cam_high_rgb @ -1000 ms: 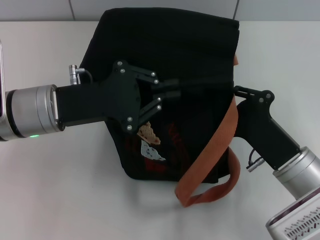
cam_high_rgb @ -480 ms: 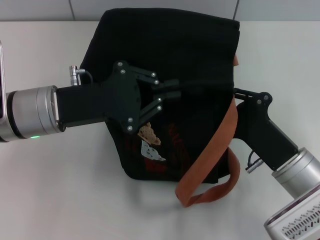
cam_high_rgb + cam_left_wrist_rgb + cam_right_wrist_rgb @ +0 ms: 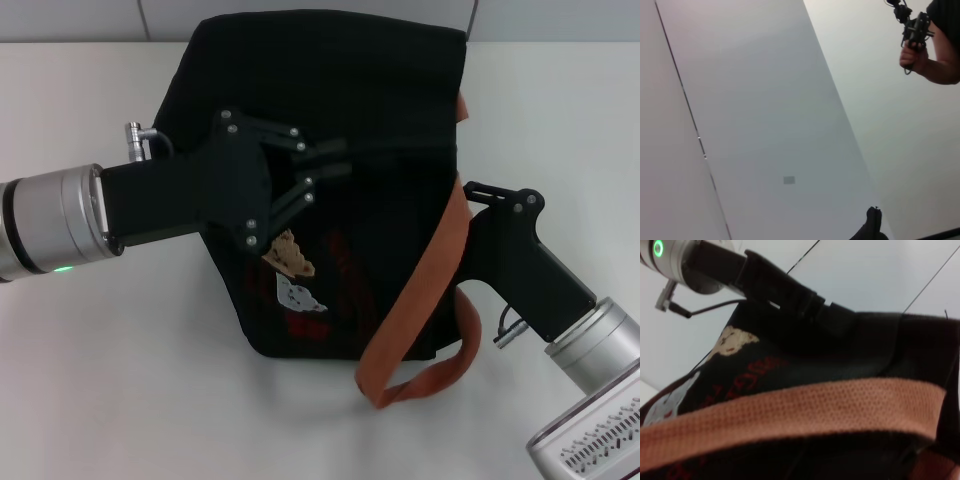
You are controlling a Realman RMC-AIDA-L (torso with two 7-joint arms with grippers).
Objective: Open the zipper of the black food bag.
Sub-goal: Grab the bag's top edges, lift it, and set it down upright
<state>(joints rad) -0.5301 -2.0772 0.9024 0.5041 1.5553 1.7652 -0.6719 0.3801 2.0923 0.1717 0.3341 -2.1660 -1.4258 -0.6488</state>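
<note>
Head view shows you the black food bag (image 3: 360, 150) at the surface's far edge, the left tool (image 3: 335, 165) pinched on its top, the right tool (image 3: 470, 195) against its side, grip unclear.

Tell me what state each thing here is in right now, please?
black food bag: standing on the white table, held by the left gripper.
zipper: not discernible against the black fabric.
orange-brown strap handles: loose, one looping onto the table.
left gripper: over the bag's top, fingers close together; it pinches the bag's fabric.
right gripper: against the bag's side by the strap.
</note>
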